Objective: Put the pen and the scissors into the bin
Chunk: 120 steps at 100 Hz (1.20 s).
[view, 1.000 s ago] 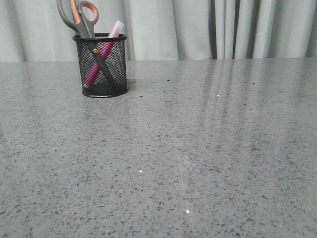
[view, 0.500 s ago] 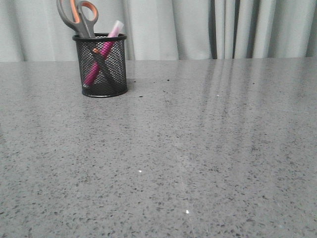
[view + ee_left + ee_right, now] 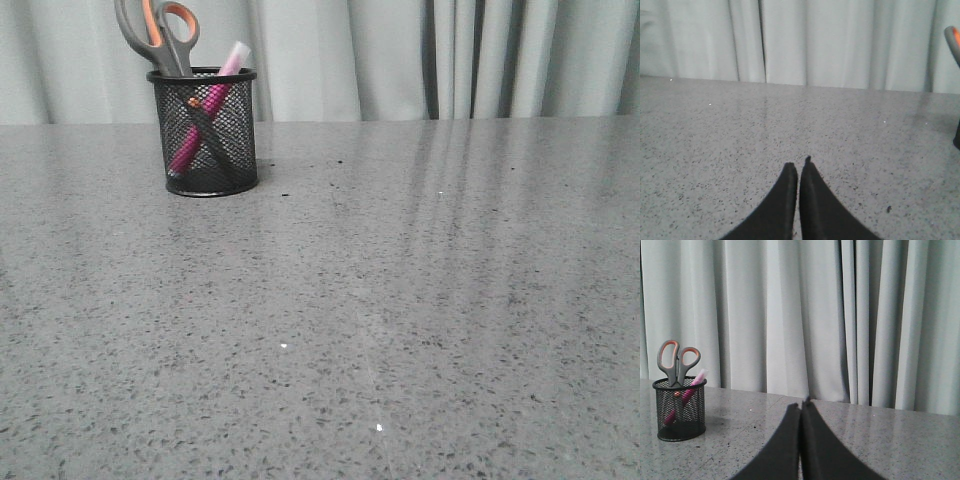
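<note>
Inside the bin (image 3: 202, 130), the pen (image 3: 205, 113) and the scissors (image 3: 160, 36) are standing crossed, unchanged over the last second, so the task is reading as complete. Both the left gripper (image 3: 798, 167) and right gripper (image 3: 802, 404) are sitting closed, empty, well apart from the bin.

Left hand (image 3: 798, 167) fingers pressed together, empty, low over surface. Right hand (image 3: 802, 404) likewise closed, empty.
</note>
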{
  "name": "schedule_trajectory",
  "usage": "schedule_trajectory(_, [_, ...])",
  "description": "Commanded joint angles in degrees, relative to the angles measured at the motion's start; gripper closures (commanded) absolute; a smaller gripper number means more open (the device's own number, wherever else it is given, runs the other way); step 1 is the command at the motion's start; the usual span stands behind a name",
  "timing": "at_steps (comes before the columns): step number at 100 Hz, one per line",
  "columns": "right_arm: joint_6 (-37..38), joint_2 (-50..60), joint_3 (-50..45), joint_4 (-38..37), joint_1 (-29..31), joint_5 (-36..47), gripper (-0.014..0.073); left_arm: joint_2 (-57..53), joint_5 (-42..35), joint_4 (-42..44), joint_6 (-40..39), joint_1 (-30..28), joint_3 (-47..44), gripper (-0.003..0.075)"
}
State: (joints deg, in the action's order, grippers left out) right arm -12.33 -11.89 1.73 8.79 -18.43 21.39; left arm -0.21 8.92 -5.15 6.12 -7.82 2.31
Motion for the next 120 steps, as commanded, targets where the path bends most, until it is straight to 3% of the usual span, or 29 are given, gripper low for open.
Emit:
schedule_trajectory(1, [-0.5,-0.4,1.5,-0.3,0.4,4.2,0.0669,-1.9,-7.7,4.0,-4.2,2.3,-0.8,0.0739])
schedule_trajectory(18, [-0.5,-0.4,1.5,-0.3,0.4,4.2,0.0669,-1.9,-8.9,4.8,-4.2,6.4,-4.6,0.0739])
schedule_trajectory(120, [-0.5,-0.4,1.5,-0.3,0.4,4.2,0.0669,-1.9,-6.7,4.2,-3.9,6.2,-5.0,0.0739])
